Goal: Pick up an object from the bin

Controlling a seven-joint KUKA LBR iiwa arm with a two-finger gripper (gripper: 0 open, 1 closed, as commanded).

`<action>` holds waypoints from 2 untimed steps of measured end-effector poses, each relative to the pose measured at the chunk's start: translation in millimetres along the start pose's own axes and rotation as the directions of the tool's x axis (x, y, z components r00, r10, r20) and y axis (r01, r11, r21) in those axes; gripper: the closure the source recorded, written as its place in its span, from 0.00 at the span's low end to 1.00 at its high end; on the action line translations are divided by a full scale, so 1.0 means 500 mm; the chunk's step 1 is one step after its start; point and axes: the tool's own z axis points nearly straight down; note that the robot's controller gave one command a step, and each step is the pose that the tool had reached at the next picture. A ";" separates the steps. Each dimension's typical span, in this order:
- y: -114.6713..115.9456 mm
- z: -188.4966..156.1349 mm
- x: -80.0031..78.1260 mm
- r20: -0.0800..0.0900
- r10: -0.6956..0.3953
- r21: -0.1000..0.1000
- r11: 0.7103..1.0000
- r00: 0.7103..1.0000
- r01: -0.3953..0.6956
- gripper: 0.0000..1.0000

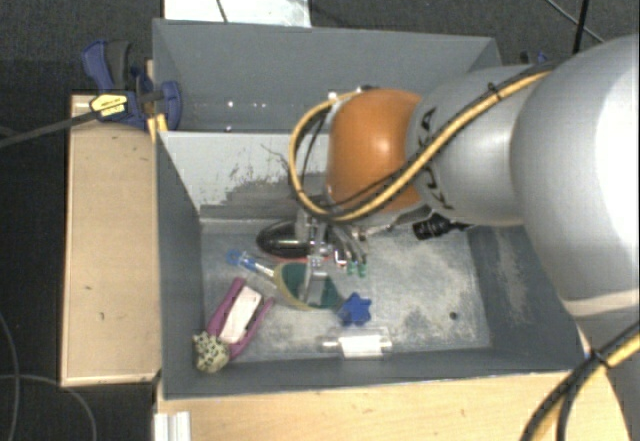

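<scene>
My gripper (322, 274) reaches down in the middle of the bin, just below the orange wrist cover. Its fingers stand over a dark green rounded thing (298, 279) with a pale yellow band curving along its lower edge. A small blue star-shaped piece (354, 309) lies just to the right of the gripper. A blue-capped clear tube (250, 264) lies to its left. A black oval thing (283, 238) sits behind it near the back wall. How the fingers stand is hidden.
A pink and white flat tool (238, 311) lies at the front left, with a speckled cream lump (209, 353) at its lower end. A clear and white small piece (355, 343) lies near the front wall. The arm covers the bin's right side.
</scene>
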 end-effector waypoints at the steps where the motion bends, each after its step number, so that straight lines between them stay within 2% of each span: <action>1: 0.026 -0.013 0.026 -0.007 0.039 0.003 0.999 0.999 -0.039 0.00; 2: 0.015 0.051 0.023 0.015 0.060 -0.007 0.998 0.998 -0.060 0.00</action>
